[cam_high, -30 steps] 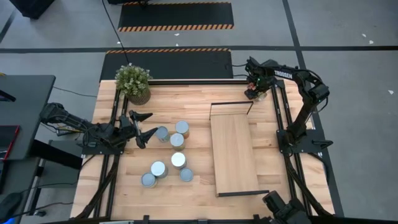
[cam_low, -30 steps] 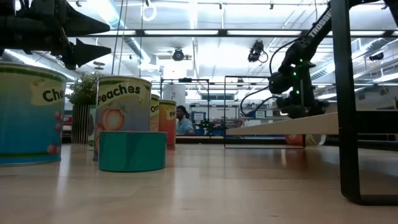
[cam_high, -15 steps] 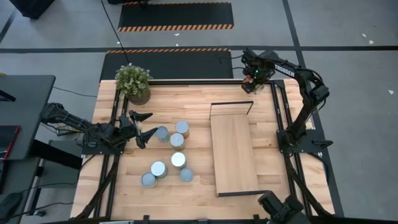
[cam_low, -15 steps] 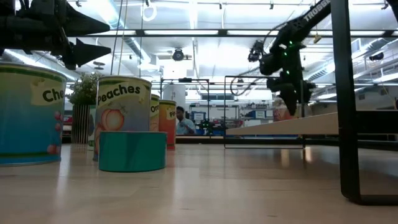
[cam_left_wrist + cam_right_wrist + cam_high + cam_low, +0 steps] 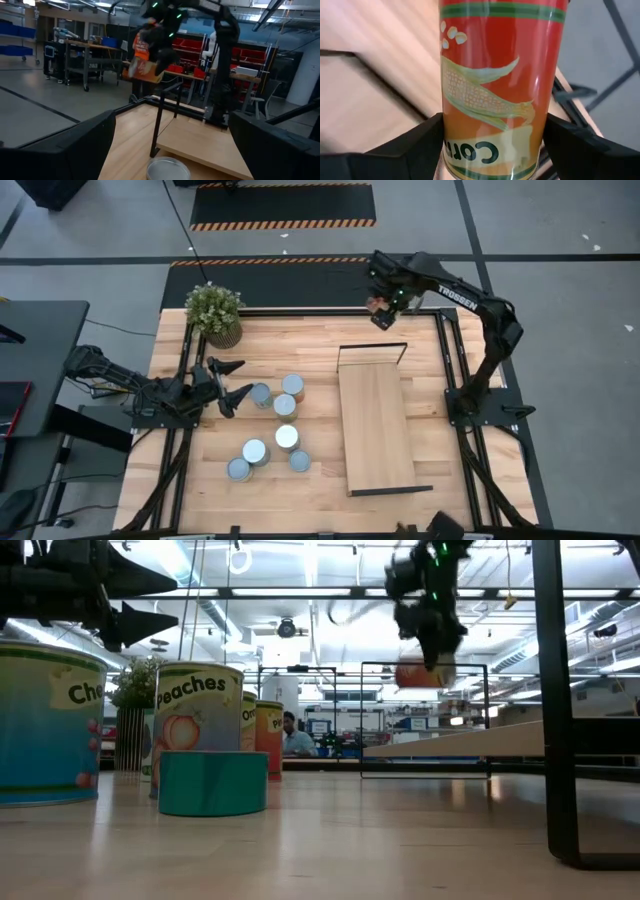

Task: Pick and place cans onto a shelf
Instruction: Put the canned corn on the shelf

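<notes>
Right claw [image 5: 381, 304] raised and clamped; left claw [image 5: 232, 378] wide apart.

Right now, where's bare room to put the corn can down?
The whole shelf is bare between its black end frames. The tabletop strip between plant and shelf is also free. Crowded: the cans by the open left end effector. The right end effector holds the corn can.
</notes>
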Motion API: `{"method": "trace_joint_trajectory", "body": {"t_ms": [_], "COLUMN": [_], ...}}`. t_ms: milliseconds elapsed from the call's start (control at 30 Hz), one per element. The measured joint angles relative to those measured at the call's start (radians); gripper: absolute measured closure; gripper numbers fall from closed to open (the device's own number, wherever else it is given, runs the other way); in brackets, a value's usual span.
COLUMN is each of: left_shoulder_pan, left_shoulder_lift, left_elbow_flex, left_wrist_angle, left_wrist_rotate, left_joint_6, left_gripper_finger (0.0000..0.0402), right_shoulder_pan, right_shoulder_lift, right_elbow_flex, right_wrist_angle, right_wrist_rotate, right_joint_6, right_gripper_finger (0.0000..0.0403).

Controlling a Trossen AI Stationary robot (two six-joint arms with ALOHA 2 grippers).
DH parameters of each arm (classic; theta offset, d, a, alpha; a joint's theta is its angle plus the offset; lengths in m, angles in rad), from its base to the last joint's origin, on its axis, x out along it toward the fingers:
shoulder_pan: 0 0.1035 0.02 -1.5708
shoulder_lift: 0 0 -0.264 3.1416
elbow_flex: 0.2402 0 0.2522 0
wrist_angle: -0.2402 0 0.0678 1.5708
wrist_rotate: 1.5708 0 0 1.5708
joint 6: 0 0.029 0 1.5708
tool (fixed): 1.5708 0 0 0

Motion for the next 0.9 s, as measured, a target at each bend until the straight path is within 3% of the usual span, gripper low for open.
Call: {"method": "trace_joint_trajectory", "body": {"t_ms": [267, 533, 767, 900], "left_shoulder_pan": [0.0, 0.0, 0.05, 0.077], "left_shoulder_lift": [0.0, 0.0, 0.096, 0.204], "left_elbow_flex": [0.0, 0.0, 0.001, 0.002], "left_wrist_angle": [0.014, 0.031, 0.088, 0.174], "left_wrist_rotate": [0.0, 0.025, 0.131, 0.199], "left_joint_6": [-0.001, -0.041, -0.122, -0.142], "left_gripper_finger": [0.0008, 0.0008, 0.0008, 0.0008], "right_shoulder_pan": [0.29, 0.56, 0.703, 0.744], "right_shoulder_lift": [-0.001, 0.008, 0.007, 0.007], "right_elbow_flex": [0.115, 0.117, 0.082, -0.001], "right_wrist_angle": [-0.161, -0.157, -0.156, -0.157], "right_wrist_rotate": [0.03, 0.012, 0.004, -0.062], "right_joint_6": [0.119, 0.202, 0.292, 0.333], "right_gripper_finger": [0.0087, 0.0087, 0.0087, 0.0086]}}
